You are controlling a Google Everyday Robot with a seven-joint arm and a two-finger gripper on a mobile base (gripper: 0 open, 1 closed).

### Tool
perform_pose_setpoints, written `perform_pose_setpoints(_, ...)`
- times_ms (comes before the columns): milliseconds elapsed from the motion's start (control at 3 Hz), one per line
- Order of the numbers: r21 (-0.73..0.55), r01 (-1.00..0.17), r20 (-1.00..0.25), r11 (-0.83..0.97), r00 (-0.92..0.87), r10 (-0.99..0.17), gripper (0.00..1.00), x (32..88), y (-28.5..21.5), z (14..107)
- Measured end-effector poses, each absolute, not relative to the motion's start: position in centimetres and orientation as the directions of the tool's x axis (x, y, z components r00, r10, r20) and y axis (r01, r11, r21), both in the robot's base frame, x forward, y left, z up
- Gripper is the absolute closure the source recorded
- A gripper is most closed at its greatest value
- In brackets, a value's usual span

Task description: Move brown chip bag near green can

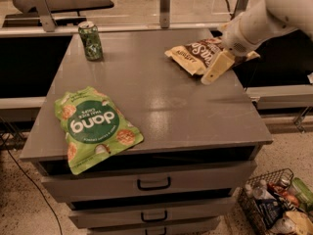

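Observation:
The brown chip bag (198, 55) lies flat at the back right of the grey cabinet top (161, 102). The green can (91, 40) stands upright at the back left corner, far from the bag. My gripper (217, 67) hangs from the white arm (269, 13) on the right, its cream fingers pointing down-left over the bag's right front edge. Part of the bag's right end is hidden behind the gripper.
A large bright green "dang" bag (95, 126) lies at the front left of the top. Drawers with dark handles (154, 183) are below the top. A wire basket (274, 207) of items stands on the floor at the lower right.

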State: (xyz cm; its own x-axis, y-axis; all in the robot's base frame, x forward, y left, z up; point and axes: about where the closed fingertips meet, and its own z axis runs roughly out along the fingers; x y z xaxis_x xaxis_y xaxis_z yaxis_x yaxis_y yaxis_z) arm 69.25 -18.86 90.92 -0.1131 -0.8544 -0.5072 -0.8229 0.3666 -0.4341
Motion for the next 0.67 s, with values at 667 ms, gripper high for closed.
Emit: perform_pose_setpoints(667, -0.381, -0.812, -0.585, 0.442, -0.158, -0.795, 0.0, 74.4, -17.0, 87.3)
